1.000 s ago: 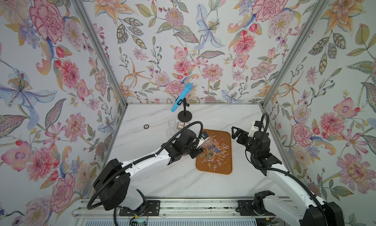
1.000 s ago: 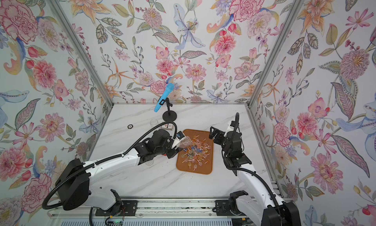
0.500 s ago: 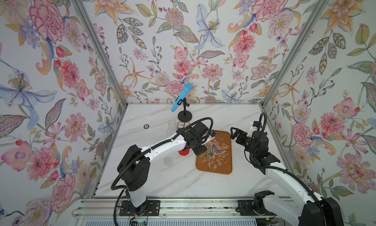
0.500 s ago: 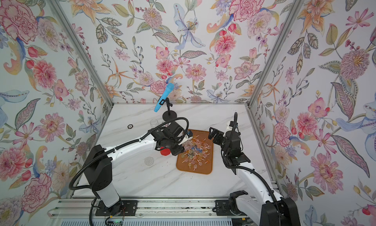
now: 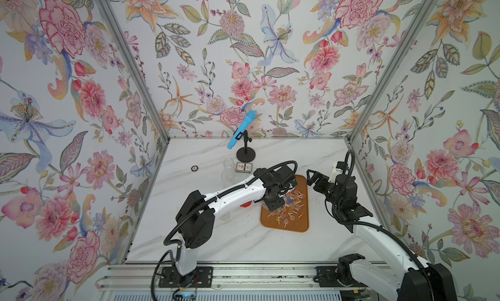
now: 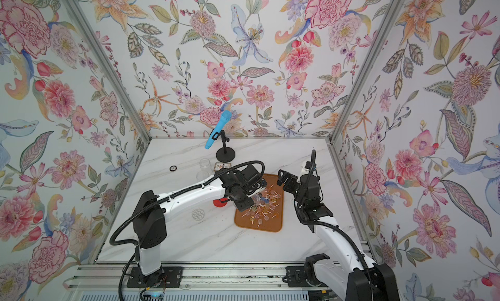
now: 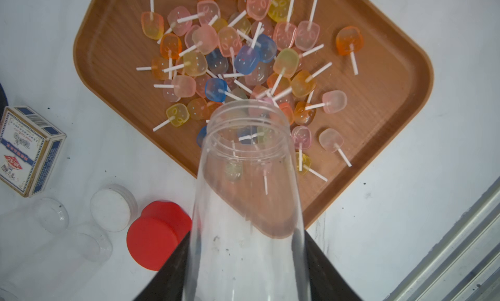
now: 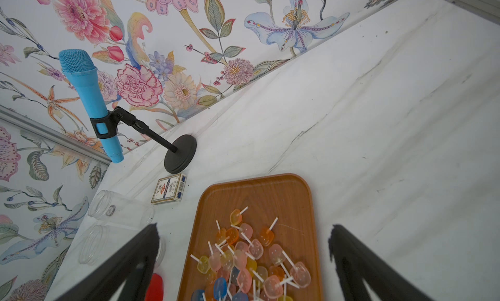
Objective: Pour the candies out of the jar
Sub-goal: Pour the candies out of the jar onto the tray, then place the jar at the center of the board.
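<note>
table [image 5: 216,240]: white marble, carrying everything.
white lid [image 7: 112,207]: flat on the table, just beside the red lid [image 7: 154,237].
left tool [image 7: 247,264]: clamped on the jar's body.
jar [image 7: 247,177]: clear, tipped, open mouth low over the tray's near edge.
tray [image 7: 392,77]: brown, rounded corners.
candies [image 7: 243,58]: heaped on the tray before the jar's mouth; a few show through its wall, inside or beneath I cannot tell.
right tool [image 8: 243,229]: jaws wide apart, empty, off the tray's right side.
card box [image 7: 27,150]: beyond the tray, beside two empty jars [image 8: 119,209].
microphone [image 5: 241,129]: blue, on a black stand, farthest back.
</note>
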